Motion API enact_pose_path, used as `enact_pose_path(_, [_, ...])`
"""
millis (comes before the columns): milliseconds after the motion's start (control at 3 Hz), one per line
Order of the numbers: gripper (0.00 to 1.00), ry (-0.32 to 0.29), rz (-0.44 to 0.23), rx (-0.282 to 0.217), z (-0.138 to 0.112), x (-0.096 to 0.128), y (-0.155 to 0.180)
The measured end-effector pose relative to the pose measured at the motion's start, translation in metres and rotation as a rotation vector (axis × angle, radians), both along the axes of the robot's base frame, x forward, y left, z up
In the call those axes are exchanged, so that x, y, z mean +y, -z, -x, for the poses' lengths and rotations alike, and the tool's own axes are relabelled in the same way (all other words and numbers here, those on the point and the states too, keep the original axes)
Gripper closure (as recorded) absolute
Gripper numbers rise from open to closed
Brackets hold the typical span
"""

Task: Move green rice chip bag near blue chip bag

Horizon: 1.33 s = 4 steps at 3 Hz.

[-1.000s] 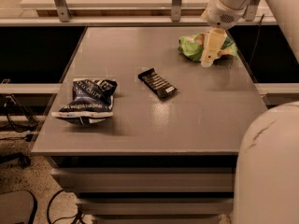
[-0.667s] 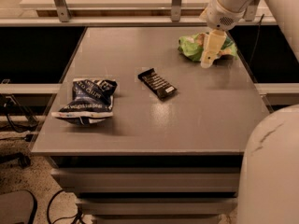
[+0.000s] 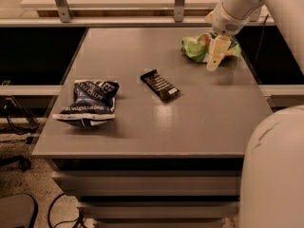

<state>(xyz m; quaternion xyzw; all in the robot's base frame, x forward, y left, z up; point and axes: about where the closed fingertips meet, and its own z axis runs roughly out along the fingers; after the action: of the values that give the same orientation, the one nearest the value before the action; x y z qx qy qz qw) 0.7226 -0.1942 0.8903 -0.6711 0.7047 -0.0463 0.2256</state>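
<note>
The green rice chip bag [image 3: 194,48] lies wrinkled at the far right of the grey table [image 3: 199,122]. My gripper [image 3: 215,56] comes down from the upper right and sits right at the bag, covering its middle. The blue chip bag [image 3: 89,102] lies at the table's left side near the front, far from the green bag and the gripper.
A small black bar wrapper [image 3: 160,85] lies in the middle of the table, between the two bags. A rail with metal posts [image 3: 61,4] runs behind the table. My own white body [image 3: 273,170] fills the lower right. Cables lie on the floor at the left.
</note>
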Motion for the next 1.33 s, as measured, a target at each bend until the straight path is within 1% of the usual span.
enact_pose_path(333, [0.0,0.007,0.006,0.026,-0.006,-0.005,0.014])
enact_pose_path(667, [0.17,0.013,0.008,0.054,-0.01,-0.01,0.028])
enact_pose_path(1333, [0.64,0.003,-0.009,0.08,-0.014,-0.01,0.04])
